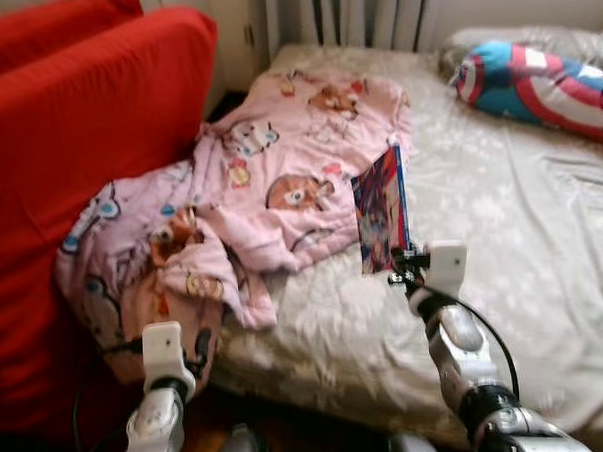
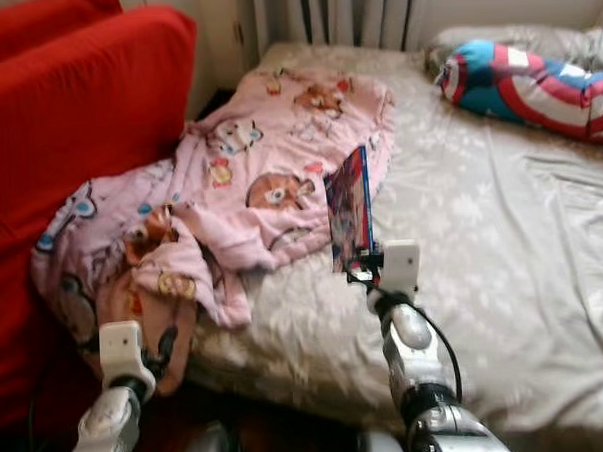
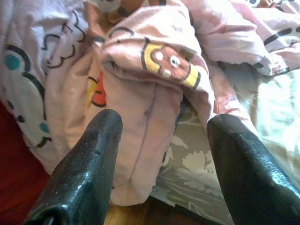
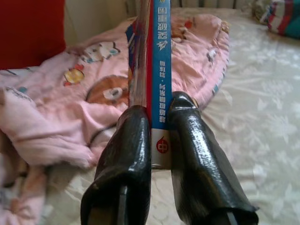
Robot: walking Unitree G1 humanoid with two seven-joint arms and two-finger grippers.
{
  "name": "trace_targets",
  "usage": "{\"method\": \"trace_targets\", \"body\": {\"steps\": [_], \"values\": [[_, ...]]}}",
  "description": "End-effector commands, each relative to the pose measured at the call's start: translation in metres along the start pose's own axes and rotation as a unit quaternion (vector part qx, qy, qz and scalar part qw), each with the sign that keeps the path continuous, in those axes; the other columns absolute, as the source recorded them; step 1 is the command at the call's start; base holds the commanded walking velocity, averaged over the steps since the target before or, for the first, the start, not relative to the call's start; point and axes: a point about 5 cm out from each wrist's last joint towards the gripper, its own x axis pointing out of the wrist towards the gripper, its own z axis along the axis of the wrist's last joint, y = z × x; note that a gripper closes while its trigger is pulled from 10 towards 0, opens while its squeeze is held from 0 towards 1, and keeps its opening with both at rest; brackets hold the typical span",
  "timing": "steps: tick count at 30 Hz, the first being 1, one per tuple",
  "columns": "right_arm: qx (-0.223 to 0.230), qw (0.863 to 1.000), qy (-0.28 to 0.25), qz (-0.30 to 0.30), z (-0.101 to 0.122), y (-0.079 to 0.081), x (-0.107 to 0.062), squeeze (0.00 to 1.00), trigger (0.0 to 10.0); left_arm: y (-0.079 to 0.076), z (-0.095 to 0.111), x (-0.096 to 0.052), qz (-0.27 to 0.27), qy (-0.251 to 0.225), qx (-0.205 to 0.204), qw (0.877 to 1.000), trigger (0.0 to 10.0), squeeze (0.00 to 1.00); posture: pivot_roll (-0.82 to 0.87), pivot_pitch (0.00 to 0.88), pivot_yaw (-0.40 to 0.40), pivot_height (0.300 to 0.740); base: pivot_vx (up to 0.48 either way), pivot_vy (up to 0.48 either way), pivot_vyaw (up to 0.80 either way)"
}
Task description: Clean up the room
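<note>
The right arm reached forward, its gripper (image 4: 159,136) clamped with both black fingers (image 4: 129,154) pressed close together around what it held. The left arm was raised lower beside it, its gripper (image 3: 161,154) spread wide apart, grasping nothing.

A bed with a pale floral sheet (image 1: 502,227) fills the scene from centre to 3 o'clock. A red sofa (image 1: 69,166) stands at 9 o'clock, grey curtains (image 1: 352,14) at 12, and dark wooden floor (image 1: 321,440) at 6.
</note>
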Motion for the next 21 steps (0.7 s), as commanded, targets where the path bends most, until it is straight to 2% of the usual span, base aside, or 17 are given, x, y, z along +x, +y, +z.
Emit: {"method": "trace_targets", "body": {"steps": [1, 7, 14, 21], "values": [[-0.006, 1.0, -0.02, 0.003, 0.007, 0.003, 0.002, 0.0, 10.0, 0.006, -0.01, -0.004, 0.005, 0.022, 0.007, 1.0, 10.0, 0.0, 0.02, 0.0, -0.022, 0.74, 0.0, 0.0, 0.0], [0.001, 1.0, -0.017, 0.002, 0.004, 0.005, 0.002, 0.0, 10.0, 0.007, -0.028, -0.012, -0.001, 0.062, 0.017, 0.998, 10.0, 0.0, 0.03, 0.0, -0.024, 0.74, 0.0, 0.0, 0.0], [0.009, 1.0, -0.01, -0.009, 0.001, 0.006, 0.001, 0.0, 10.0, 0.003, -0.04, -0.015, -0.014, 0.103, 0.03, 0.994, 10.0, 0.0, 0.04, 0.0, -0.016, 0.74, 0.0, 0.0, 0.0], [0.011, 1.0, -0.012, -0.017, 0.002, 0.009, 0.003, 0.0, 10.0, 0.019, -0.049, -0.02, 0.026, 0.143, 0.009, 0.989, 10.0, 0.0, 0.03, 0.0, -0.01, 0.74, 0.0, 0.0, 0.0]]}}
